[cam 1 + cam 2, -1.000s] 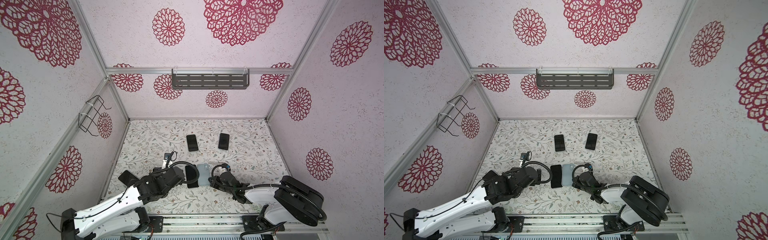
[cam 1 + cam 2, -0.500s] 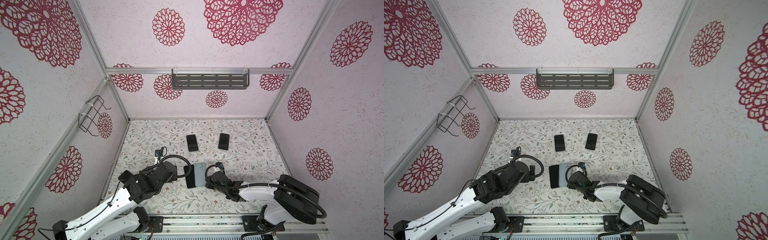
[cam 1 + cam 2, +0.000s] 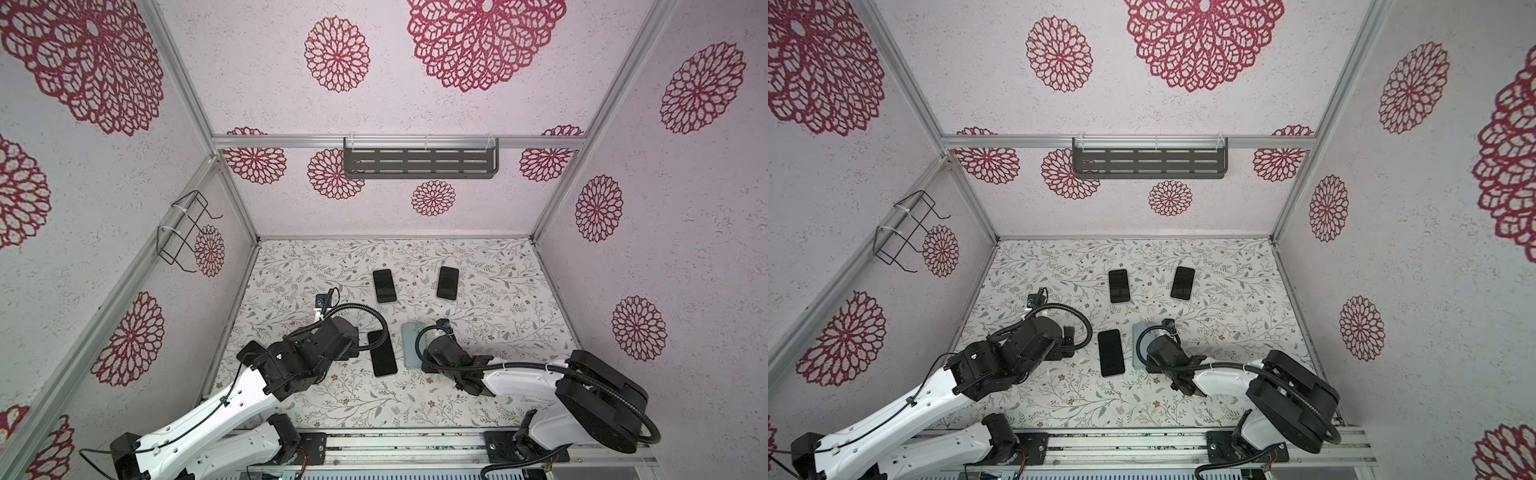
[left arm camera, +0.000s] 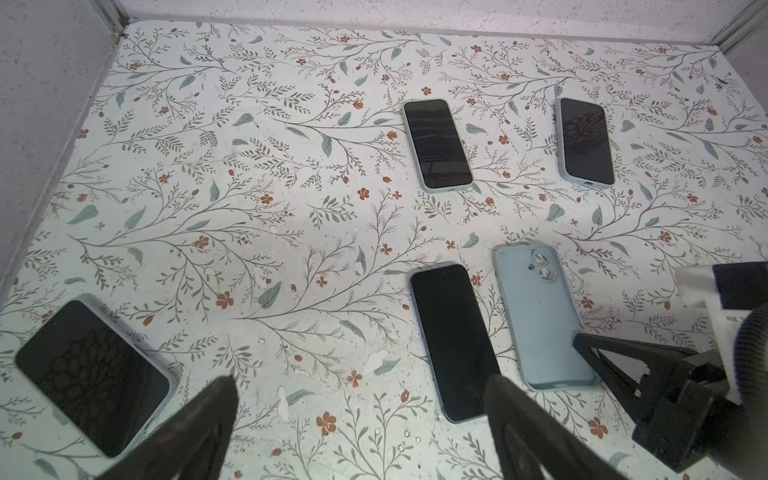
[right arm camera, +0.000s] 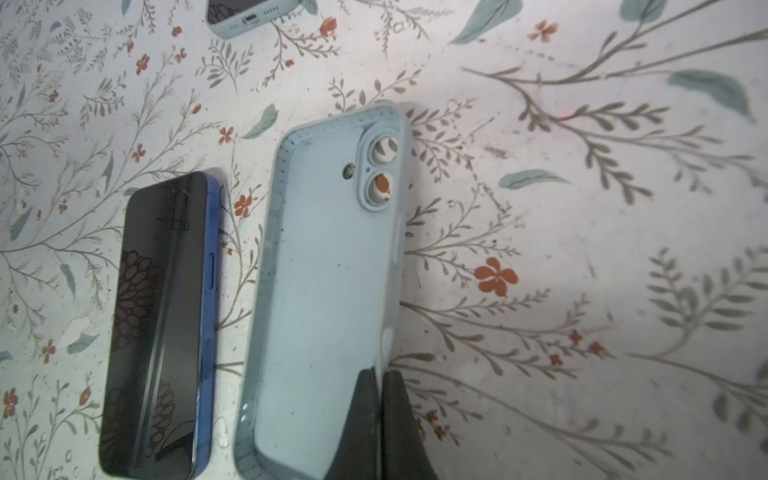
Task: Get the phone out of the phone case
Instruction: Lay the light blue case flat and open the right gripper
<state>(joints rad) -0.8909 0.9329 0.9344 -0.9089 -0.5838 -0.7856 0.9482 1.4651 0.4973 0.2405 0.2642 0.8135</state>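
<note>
Phone out and lying beside its empty case.

In both top views I see the bare phone (image 3: 382, 353) screen up on the floral table (image 3: 498, 291), just left of the pale blue phone case (image 3: 409, 349). Two cased phones lie side by side farther back. From the left wrist, my left gripper (image 4: 360, 384) stands spread wide just left of the phone, holding nothing, and a third cased phone (image 4: 91, 374) lies further left. From the right wrist, my right gripper (image 5: 380, 399) is pinched on the case's right rim at its near end, hollow side up.
</note>
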